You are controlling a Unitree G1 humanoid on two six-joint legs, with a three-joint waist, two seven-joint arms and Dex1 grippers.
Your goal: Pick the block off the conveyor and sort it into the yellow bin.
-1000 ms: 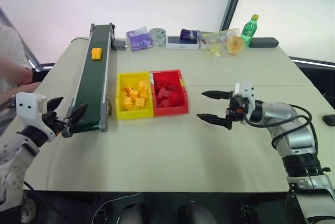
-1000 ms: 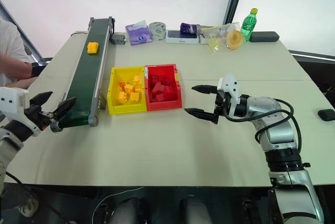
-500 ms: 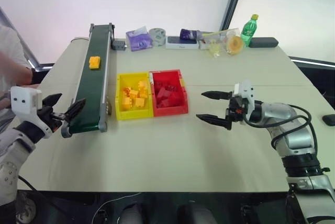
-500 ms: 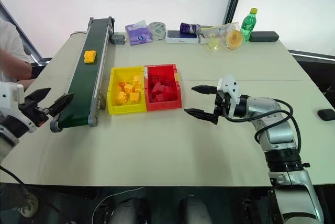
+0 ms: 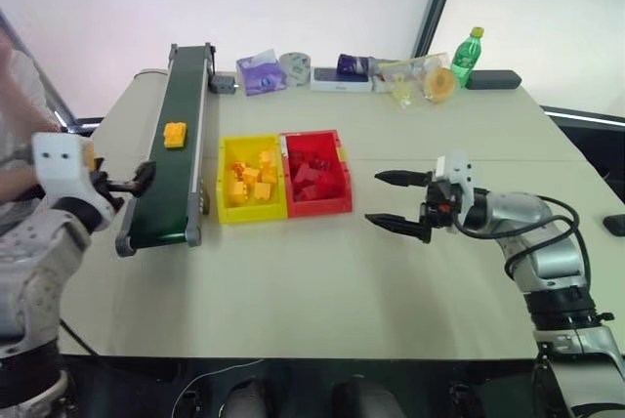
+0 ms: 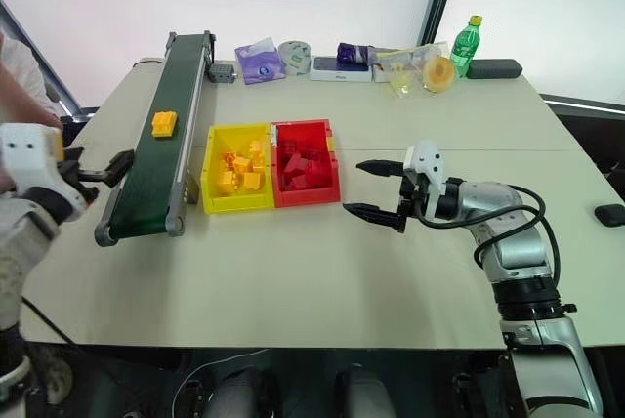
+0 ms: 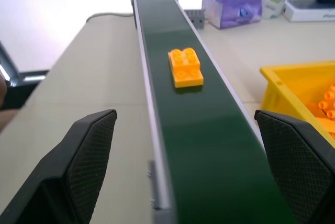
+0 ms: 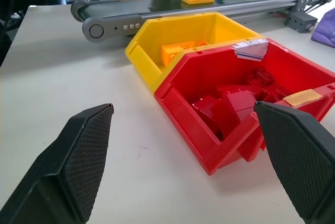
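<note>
The yellow-orange block point(image 5: 175, 134) lies on the dark green conveyor point(image 5: 168, 198), about halfway along the belt. My left gripper point(image 5: 132, 182) hovers at the belt's left rail near its near end, open and empty, pointing along the belt toward the block point(image 7: 185, 67). Beside the conveyor's right rail stands the yellow bin point(image 5: 222, 184), which holds several yellow bricks. My right gripper point(image 5: 374, 197) is open and empty over the table, to the right of the bins and pointing at them.
A red bin point(image 5: 317, 208) with red bricks touches the yellow bin's right side. A tissue pack point(image 5: 259, 73), small boxes and a green bottle point(image 5: 465, 55) line the table's far edge. A person point(image 5: 15, 135) sits at the left, beyond the conveyor.
My left gripper has risen and moved forward from beside the belt's near roller, turning level with the belt. The block has travelled nearer along the belt. The right arm has not moved.
</note>
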